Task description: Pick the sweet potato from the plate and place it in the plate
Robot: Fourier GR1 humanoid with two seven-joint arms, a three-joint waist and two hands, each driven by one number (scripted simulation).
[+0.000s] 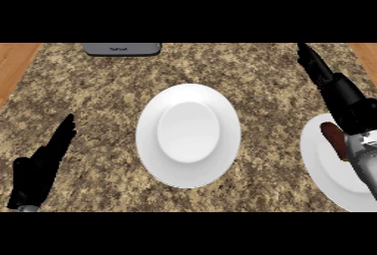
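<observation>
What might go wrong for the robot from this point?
The sweet potato still lies on the right plate, partly hidden under the right hand, whose straight fingers point away, so a grasp could miss it. It sits near that plate's inner edge and might get nudged onto the counter. The left hand rests open at lower left.

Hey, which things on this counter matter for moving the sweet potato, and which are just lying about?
Part of the job:
sweet potato
right plate, where it lies
centre plate, bare
right robot hand, above the sweet potato, fingers straight

Just lying about:
grey object at the far edge
left robot hand, open and resting at the near left
</observation>
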